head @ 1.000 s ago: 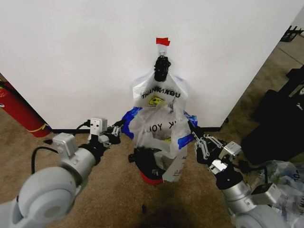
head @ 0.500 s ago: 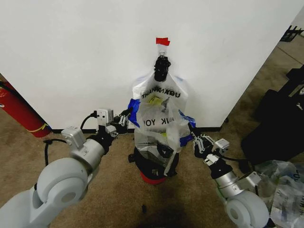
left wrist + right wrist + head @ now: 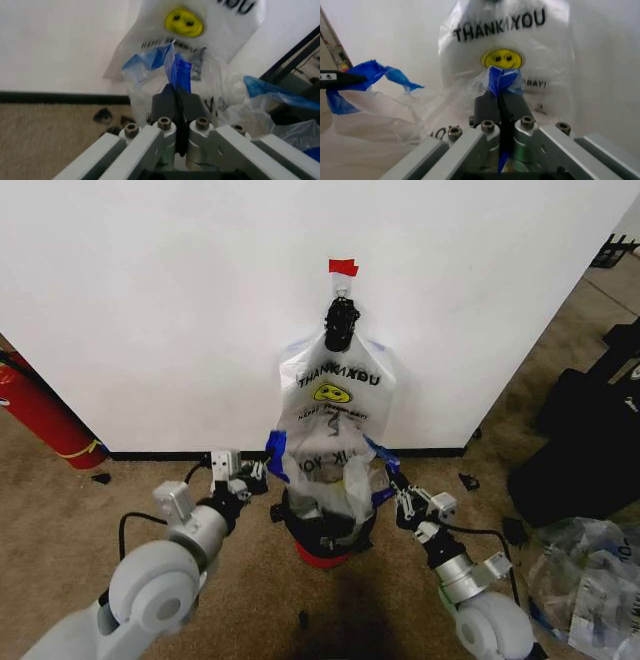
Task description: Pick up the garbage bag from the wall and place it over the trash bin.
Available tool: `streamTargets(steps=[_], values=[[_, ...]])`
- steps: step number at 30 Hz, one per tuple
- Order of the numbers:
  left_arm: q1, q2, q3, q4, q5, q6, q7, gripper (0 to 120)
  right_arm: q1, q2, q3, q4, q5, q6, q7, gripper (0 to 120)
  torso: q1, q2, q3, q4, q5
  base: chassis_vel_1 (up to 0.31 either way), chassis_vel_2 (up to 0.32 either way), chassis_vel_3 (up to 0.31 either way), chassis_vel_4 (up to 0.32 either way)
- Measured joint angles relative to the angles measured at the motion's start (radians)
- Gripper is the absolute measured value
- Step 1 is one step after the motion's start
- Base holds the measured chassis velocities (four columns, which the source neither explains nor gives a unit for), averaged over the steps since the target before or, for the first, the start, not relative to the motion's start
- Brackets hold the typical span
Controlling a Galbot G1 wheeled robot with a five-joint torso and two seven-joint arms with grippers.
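Note:
The garbage bag (image 3: pixel 330 472), thin and see-through with blue handles, hangs stretched between my two grippers, and its lower part drapes around the top of the trash bin (image 3: pixel 318 556), a black bin with a red base against the wall. My left gripper (image 3: pixel 262 471) is shut on the left blue handle (image 3: pixel 178 75). On the other side, my right gripper (image 3: pixel 393 496) is shut on the right blue handle (image 3: pixel 499 79). Both grippers sit low, level with the bin's rim, one on each side. The bin's opening is hidden by plastic.
A whiter smiley bag (image 3: pixel 336 385) still hangs from a black hook (image 3: pixel 341 322) under red tape on the wall. A red fire extinguisher (image 3: pixel 36 412) leans at the left. Black bags (image 3: pixel 585 430) and a clear plastic heap (image 3: pixel 590 580) lie at the right.
Both grippers have moved down and closer to the bin while holding the blue handles. The bag came down with them, away from the smiley bag and over the bin.

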Motion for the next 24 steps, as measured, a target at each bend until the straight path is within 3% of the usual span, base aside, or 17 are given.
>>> streamTargets(steps=[10, 24], values=[[0.072, -0.029, 0.023, 0.022, 0.029, 0.002, -0.024, 0, -0.043, 0.028, 0.001, -0.036, -0.023, 0.001, 0.015, 0, 0.0, 0.0, 0.0, 0.0, 0.0, 0.0, 0.0, 0.0, 0.0], [0.064, -0.036, 0.042, 0.082, -0.014, 0.056, -0.07, 0, -0.026, 0.05, 0.0, -0.127, -0.032, -0.011, 0.042, 0, 0.0, 0.0, 0.0, 0.0, 0.0001, 0.0, 0.0, 0.0, 0.0]])
